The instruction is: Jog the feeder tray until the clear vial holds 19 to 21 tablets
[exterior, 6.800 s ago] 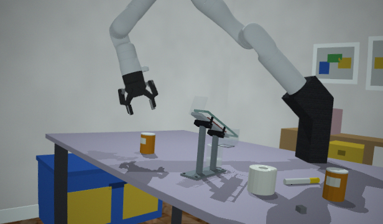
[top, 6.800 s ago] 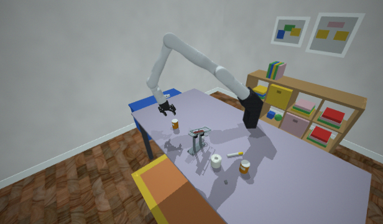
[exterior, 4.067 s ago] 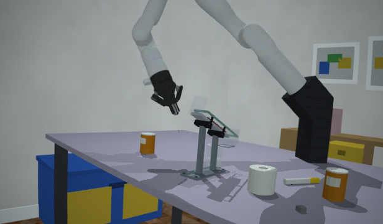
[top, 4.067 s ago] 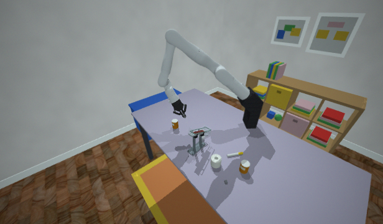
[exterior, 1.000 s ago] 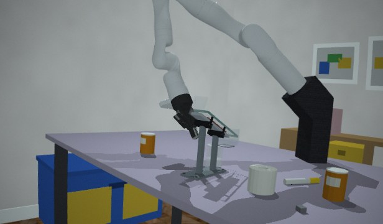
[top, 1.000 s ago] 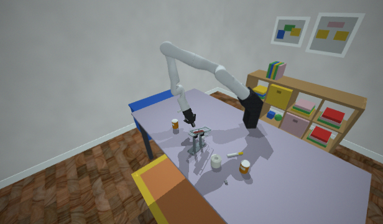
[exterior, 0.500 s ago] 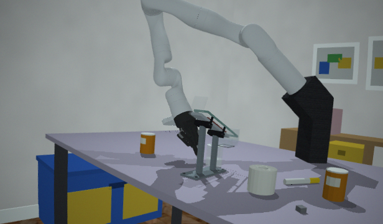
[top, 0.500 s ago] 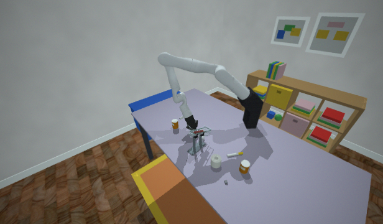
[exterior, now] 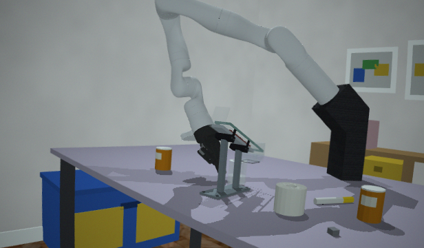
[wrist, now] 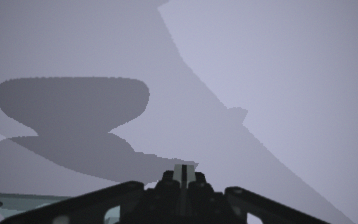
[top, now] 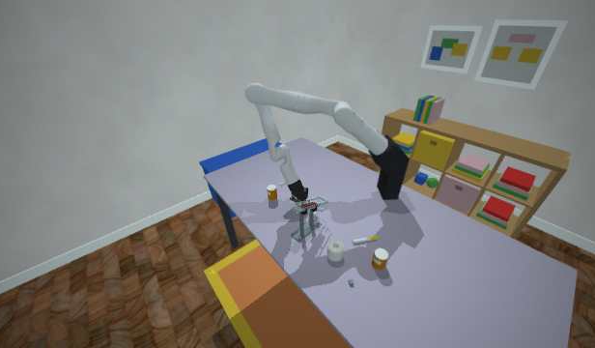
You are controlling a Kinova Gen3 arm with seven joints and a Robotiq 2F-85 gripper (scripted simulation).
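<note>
The pincer [exterior: 209, 159] was pressed together on nothing, low at centre frame in the exterior view, beside the stand's posts under the tilted feeder tray [exterior: 237, 135]. The clear vial [exterior: 237, 171] stood on the table [exterior: 136, 165] behind the stand, below the tray's lower end.

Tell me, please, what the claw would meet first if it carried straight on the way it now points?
Most likely the bare table top. The shut claw points down beside the feeder tray's stand, and the wrist view ahead shows only shadowed table, though depth is hard to judge.
</note>
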